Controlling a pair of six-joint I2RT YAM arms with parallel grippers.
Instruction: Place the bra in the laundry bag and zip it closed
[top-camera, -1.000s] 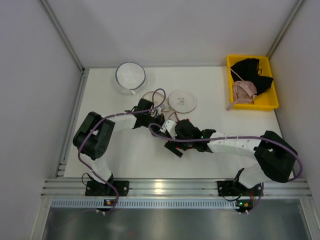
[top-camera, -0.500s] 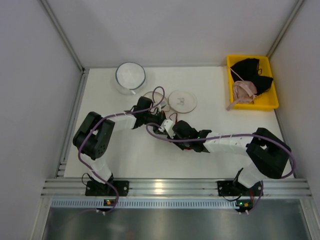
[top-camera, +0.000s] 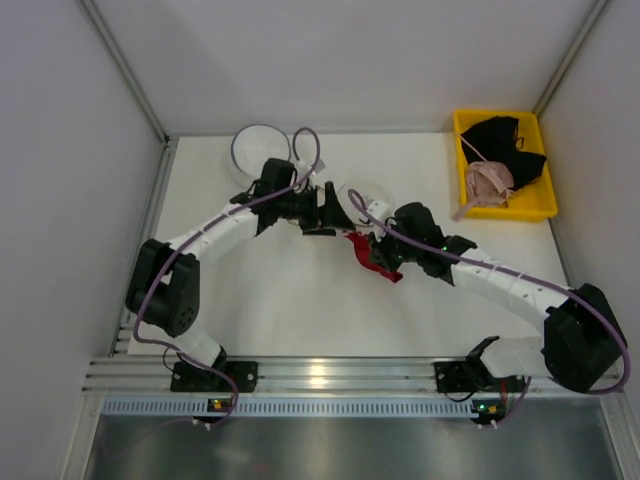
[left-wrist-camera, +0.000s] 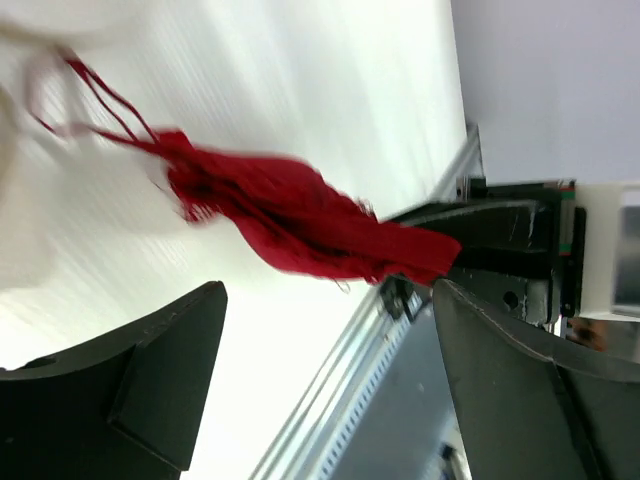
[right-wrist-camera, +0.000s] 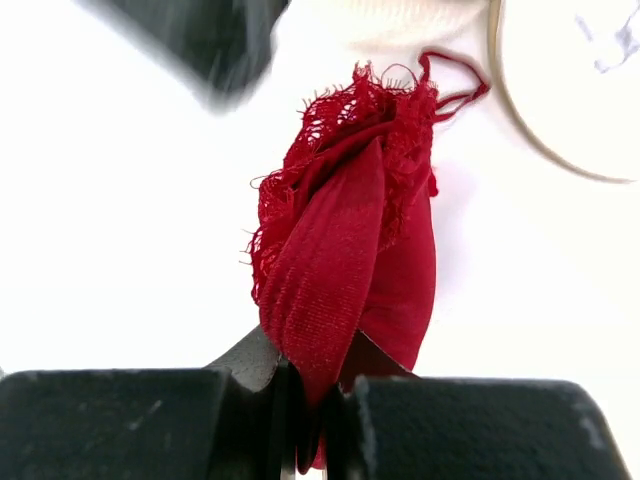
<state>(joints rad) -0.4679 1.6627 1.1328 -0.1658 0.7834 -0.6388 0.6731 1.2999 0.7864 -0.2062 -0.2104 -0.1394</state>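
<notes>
The red lace bra (right-wrist-camera: 350, 230) hangs bunched from my right gripper (right-wrist-camera: 310, 395), which is shut on a fold of its fabric. In the top view the bra (top-camera: 366, 256) dangles just in front of the white mesh laundry bag (top-camera: 358, 190), which both arms partly cover. The bag's pale rim and dark mark (right-wrist-camera: 585, 90) show at the upper right of the right wrist view. My left gripper (top-camera: 335, 212) stands open just left of the bag with nothing between its fingers. Beyond the open left gripper (left-wrist-camera: 328, 300), the bra (left-wrist-camera: 290, 215) stretches across to the right gripper's jaws.
A round mesh bag with a dark rim (top-camera: 250, 145) sits at the back left, partly behind my left arm. A yellow bin (top-camera: 545, 205) at the back right holds a black garment (top-camera: 505, 135) and a pale pink bra (top-camera: 487, 180).
My left gripper has opened, released the bra and moved toward the back. My right gripper has shut on the bra and carried it back and right, close to the laundry bag.
</notes>
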